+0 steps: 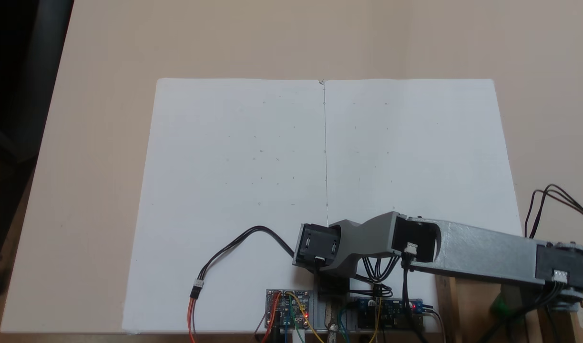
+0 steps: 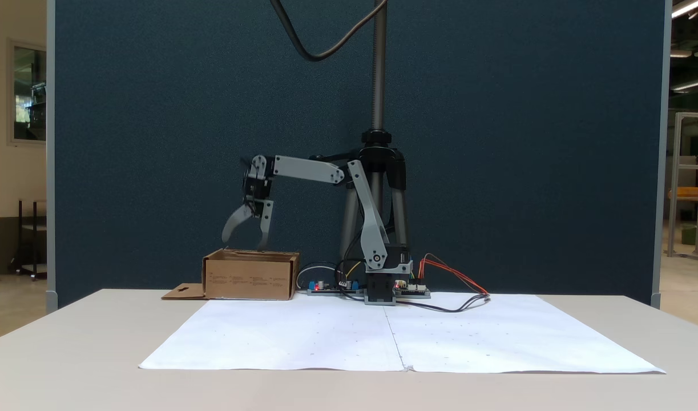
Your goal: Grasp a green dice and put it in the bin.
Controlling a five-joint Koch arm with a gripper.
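In a fixed view from the side, a flat cardboard flap (image 2: pixel 183 292) with a little hole lies on the table (image 2: pixel 69 354) at the far left. It is joined to the bin (image 2: pixel 250 277), a brown cardboard box with low walls that sits just beside the white paper (image 2: pixel 400 339).

Right over the bin hangs the gripper (image 2: pixel 245 240). Its two fingers point down and stand apart, one curved out to the left and one straight. There is a gap between them and nothing is in it. The straight finger's tip is just at the top edge of the bin.

The grey arm (image 2: pixel 306 169) goes from the gripper to the right, then bends down to its base (image 2: pixel 380 285). Small boards with red lights and thin wires lie by the base. A black tripod (image 2: pixel 377 154) stands behind it, in front of a dark blue wall (image 2: pixel 497 142).

In the fixed view from above, the white paper (image 1: pixel 234 166) is in the middle of the table (image 1: pixel 96 119). The arm (image 1: pixel 482 252) reaches to the right, to the edge of the picture. Below it, something green (image 1: pixel 503 305) peeks out there. It is too hidden to tell if it is the green dice.
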